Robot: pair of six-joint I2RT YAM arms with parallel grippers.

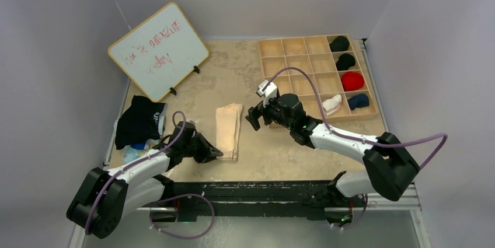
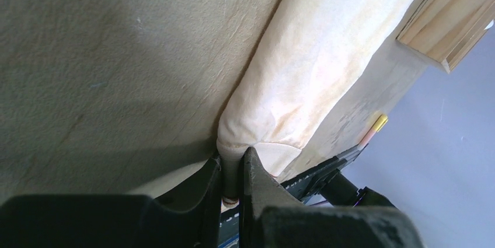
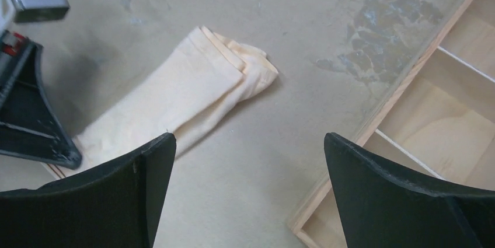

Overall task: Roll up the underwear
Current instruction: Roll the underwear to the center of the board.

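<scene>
Underwear [image 1: 229, 130] folded into narrow strip, flat mid-bench, lengthwise from near edge toward far edge. Rolling apparently not yet begun. Left gripper [image 1: 217, 153] clenched on strip's near end. Right gripper [image 1: 255, 121] released wide, hovering just right of far end, not touching.

Left arm [image 1: 137, 168]: stretched forward and inward from its base, wrist held low.
Left gripper [image 1: 218, 154]: jaws nearly together, pinching the near end of the underwear [image 1: 229, 129].
Right arm [image 1: 341, 139]: reaching left from its base, elbow bent, wrist raised above the left one.
Right gripper [image 1: 257, 121]: jaws spread wide, holding nothing, tilted downward.
</scene>
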